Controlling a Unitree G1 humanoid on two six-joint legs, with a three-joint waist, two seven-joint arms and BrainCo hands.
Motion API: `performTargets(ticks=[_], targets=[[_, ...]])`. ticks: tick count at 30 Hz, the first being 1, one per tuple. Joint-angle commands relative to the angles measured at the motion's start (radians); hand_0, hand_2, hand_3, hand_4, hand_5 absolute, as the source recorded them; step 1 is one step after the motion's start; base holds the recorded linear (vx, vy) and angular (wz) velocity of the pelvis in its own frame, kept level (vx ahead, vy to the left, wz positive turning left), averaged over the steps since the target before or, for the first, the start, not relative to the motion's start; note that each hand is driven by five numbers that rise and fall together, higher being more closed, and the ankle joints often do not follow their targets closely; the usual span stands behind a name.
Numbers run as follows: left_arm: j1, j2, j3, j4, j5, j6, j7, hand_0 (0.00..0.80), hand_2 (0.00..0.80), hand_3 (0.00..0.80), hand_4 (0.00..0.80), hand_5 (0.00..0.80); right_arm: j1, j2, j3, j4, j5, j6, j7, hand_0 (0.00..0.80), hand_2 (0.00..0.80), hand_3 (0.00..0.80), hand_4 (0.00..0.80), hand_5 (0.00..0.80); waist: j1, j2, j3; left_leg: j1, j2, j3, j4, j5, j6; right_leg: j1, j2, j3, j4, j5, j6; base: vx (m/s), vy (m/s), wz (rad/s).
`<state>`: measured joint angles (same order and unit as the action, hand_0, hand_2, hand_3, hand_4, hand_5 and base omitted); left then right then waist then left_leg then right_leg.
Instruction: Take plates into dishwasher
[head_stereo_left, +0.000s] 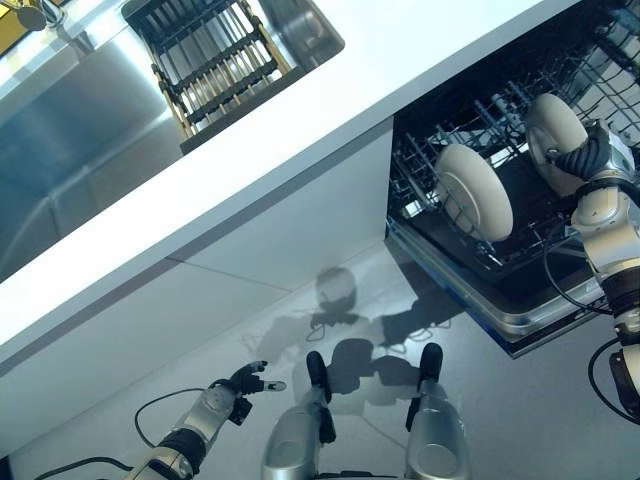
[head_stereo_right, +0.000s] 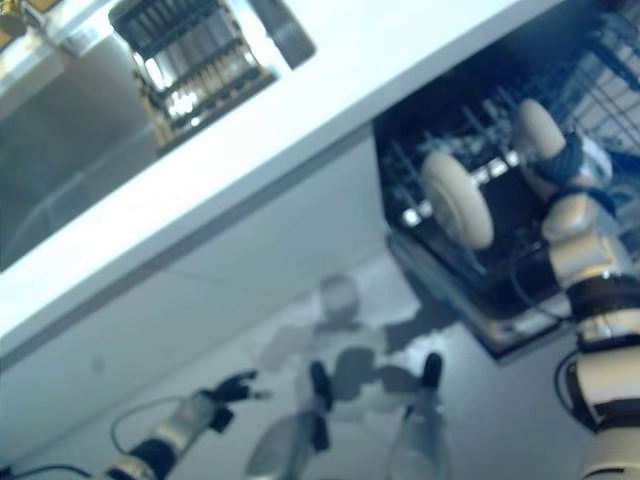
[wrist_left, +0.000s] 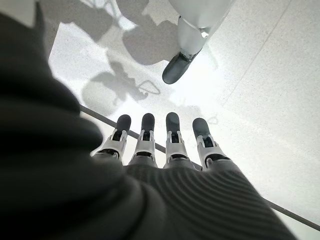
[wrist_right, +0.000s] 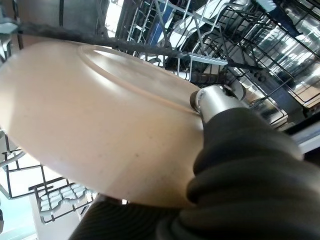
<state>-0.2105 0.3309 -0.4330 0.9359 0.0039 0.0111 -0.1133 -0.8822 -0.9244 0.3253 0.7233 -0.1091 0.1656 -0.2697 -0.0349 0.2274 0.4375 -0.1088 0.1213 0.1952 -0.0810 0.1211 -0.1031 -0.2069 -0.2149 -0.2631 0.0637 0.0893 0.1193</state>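
Plate (wrist_right: 95, 130) on edge in my right hand (head_stereo_left: 585, 160), fingers clamped on its rim, over the dishwasher rack (head_stereo_left: 470, 135); left hand (head_stereo_left: 245, 380) hangs slack-fingered, far off.

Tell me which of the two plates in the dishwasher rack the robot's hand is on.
The plate deeper in the rack, held by the right hand. The other plate stands alone nearer the rack's front, untouched.
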Motion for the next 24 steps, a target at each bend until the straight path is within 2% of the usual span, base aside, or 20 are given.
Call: performTargets(ticks=[1, 15, 16, 22, 23, 24], targets=[[-0.012, 0.020, -0.056, -0.022, -0.048, -0.013, 0.003, 0.000, 0.000, 0.000, 0.000, 0.000, -0.107, -0.046, 0.038, 0.002, -0.011, -0.018, 0.002, 0.800, 0.800, 0.800, 0.800, 0.800, 0.037, -0.023, 0.019, -0.035, 0.037, -0.034, 0.029, 0.032, -0.026, -0.117, -0.030, -0.005, 0.314, -0.197, -0.069, -0.012, -0.039, 0.09], [-0.003, 0.045, -0.058, -0.053, -0.054, -0.001, 0.000, 0.000, 0.000, 0.000, 0.000, 0.000, -0.166, -0.052, 0.073, 0.001, -0.050, -0.015, 0.014, 0.800, 0.800, 0.800, 0.800, 0.800, 0.054, -0.022, 0.044, -0.099, 0.042, -0.051, 0.053, 0.051, -0.020, -0.187, -0.041, 0.011, 0.410, -0.226, -0.066, -0.002, -0.038, 0.06], [-0.002, 0.043, -0.059, -0.054, -0.055, -0.001, 0.000, 0.000, 0.000, 0.000, 0.000, 0.000, -0.168, -0.047, 0.077, 0.006, -0.046, -0.018, 0.013, 0.800, 0.800, 0.800, 0.800, 0.800, 0.052, -0.026, 0.044, -0.089, 0.034, -0.054, 0.050, 0.037, -0.026, -0.185, -0.050, 0.023, 0.427, -0.255, -0.054, 0.080, -0.019, 0.05], [-0.007, 0.044, -0.062, -0.050, -0.057, -0.006, -0.001, 0.000, 0.000, 0.000, 0.000, 0.000, -0.180, -0.018, 0.095, 0.011, -0.054, -0.017, 0.020, 0.800, 0.800, 0.800, 0.800, 0.800, 0.055, -0.020, 0.056, -0.105, 0.027, -0.055, 0.061, 0.036, -0.022, -0.204, -0.066, 0.033, 0.457, -0.262, -0.049, 0.001, -0.006, 0.05], [-0.010, 0.045, -0.061, -0.053, -0.059, -0.003, -0.002, 0.000, 0.000, 0.000, 0.000, 0.000, -0.181, -0.013, 0.095, 0.010, -0.047, -0.015, 0.018, 0.800, 0.800, 0.800, 0.800, 0.800, 0.059, -0.010, 0.060, -0.123, 0.034, -0.053, 0.067, 0.052, -0.014, -0.215, -0.062, 0.026, 0.448, -0.234, -0.059, 0.001, -0.006, -0.03], [-0.009, 0.044, -0.062, -0.052, -0.059, -0.003, -0.002, 0.000, 0.000, 0.000, 0.000, 0.000, -0.179, -0.008, 0.096, 0.011, -0.048, -0.015, 0.018, 0.800, 0.800, 0.800, 0.800, 0.800, 0.056, -0.015, 0.059, -0.110, 0.024, -0.057, 0.063, 0.037, -0.020, -0.208, -0.070, 0.037, 0.461, -0.262, -0.047, 0.002, -0.008, -0.04]])
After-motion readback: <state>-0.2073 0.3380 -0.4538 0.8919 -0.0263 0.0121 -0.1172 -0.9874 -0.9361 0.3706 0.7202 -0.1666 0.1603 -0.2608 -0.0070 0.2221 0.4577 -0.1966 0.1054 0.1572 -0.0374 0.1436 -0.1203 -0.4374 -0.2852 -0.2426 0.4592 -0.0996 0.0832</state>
